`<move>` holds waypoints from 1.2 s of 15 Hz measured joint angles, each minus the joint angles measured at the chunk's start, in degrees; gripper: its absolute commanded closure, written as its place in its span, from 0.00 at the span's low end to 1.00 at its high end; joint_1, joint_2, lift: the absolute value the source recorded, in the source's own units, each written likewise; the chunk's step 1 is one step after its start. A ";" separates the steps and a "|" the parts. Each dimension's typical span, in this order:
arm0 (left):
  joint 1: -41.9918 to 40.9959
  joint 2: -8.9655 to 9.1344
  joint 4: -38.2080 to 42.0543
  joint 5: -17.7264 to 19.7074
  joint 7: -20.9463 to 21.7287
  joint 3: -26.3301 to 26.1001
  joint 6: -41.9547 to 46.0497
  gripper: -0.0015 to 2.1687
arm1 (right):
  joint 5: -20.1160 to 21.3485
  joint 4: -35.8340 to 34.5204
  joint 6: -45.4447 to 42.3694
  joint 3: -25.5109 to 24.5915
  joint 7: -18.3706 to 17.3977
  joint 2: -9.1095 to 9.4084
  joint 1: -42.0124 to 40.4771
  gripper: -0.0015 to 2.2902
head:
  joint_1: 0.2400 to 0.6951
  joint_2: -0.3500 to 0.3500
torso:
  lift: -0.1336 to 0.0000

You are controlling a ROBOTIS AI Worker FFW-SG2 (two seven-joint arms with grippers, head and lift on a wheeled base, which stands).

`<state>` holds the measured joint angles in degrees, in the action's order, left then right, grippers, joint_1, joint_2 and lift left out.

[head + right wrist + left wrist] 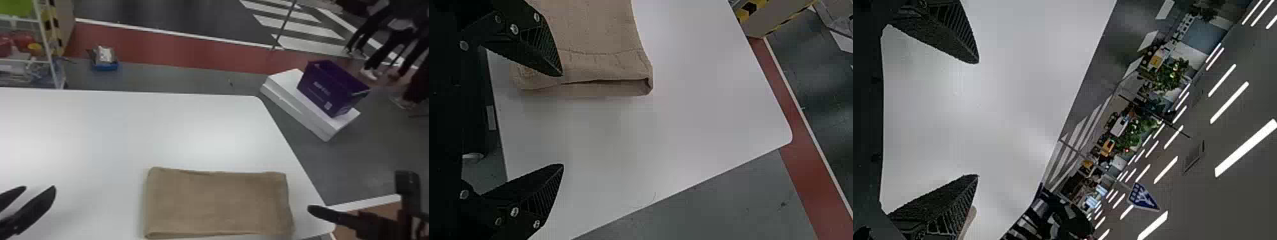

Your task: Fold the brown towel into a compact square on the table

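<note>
Head view: coarse brown towel (217, 204), rectangular, on smooth table (191, 127); left gripper (40, 187), right gripper (357, 191) gaping, empty.

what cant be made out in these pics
- Underside of the brown towel: hidden by the towel, head view
- Left end of the table: cut off by head view's left edge
- Base of left pincer: same edge, head view
- Print on purple bin: too small, head view

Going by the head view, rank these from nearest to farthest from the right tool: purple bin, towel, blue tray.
1. Towel: on the table, left of the right tool.
2. Purple bin: beyond the table, on the right.
3. Blue tray: beyond the table's far edge, on the left.
</note>
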<state>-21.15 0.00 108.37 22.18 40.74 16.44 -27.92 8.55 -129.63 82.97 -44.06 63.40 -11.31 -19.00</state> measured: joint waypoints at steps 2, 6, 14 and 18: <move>-0.21 0.00 0.00 0.16 0.24 0.02 0.00 0.03 | 0.21 1.07 -0.02 1.60 -1.05 0.38 1.48 0.12 | 1.00 0.00 | 0.00; -0.61 0.00 0.00 0.32 0.64 0.06 0.01 0.03 | 1.63 4.46 0.09 5.00 -2.32 1.17 5.59 0.12 | 1.00 0.02 | 0.00; -1.00 0.00 0.00 0.32 0.66 0.10 0.18 0.03 | 3.07 7.08 -0.55 9.97 -3.58 1.91 6.90 0.18 | 1.00 0.08 | 0.00; -1.04 0.00 -0.01 0.32 0.72 0.40 0.18 0.03 | 4.48 7.17 -0.60 12.82 -4.60 1.99 7.34 0.20 | 1.00 0.12 | 0.00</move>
<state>-22.19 0.00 108.37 22.50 41.46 16.84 -27.73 13.03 -122.47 82.38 -31.24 58.80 -9.32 -11.66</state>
